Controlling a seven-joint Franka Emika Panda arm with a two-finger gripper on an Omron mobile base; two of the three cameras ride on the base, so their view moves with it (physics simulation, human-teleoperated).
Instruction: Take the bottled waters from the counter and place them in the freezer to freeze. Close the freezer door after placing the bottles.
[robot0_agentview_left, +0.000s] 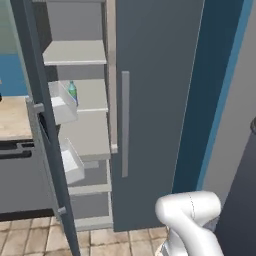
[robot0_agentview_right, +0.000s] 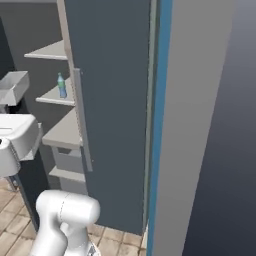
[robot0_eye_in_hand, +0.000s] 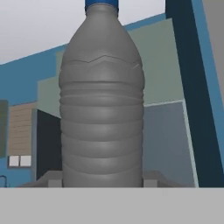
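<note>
A smoky grey bottled water (robot0_eye_in_hand: 101, 109) with a blue-looking cap stands upright right in front of the hand camera. My gripper (robot0_eye_in_hand: 103, 180) is shut on its lower body, one grey fingertip on each side. The other bottled water, clear blue with a green cap (robot0_agentview_left: 73, 92) (robot0_agentview_right: 61, 86), stands on a middle shelf (robot0_agentview_left: 92, 95) inside the open freezer. The freezer door (robot0_agentview_left: 42, 130) is swung wide open to the left, its white inner bins (robot0_agentview_left: 64, 107) (robot0_agentview_right: 15, 135) facing the shelves. A strip of the beige counter (robot0_agentview_left: 12, 117) shows left of the door.
The fridge's other dark door (robot0_agentview_left: 155, 100) (robot0_agentview_right: 110, 100) is closed, with a long grey vertical handle (robot0_agentview_left: 125, 125). A dark panel with a blue edge (robot0_agentview_left: 215, 90) rises to its right. My white arm (robot0_agentview_left: 192, 220) is low in front of the unit, over tiled floor (robot0_agentview_left: 30, 240).
</note>
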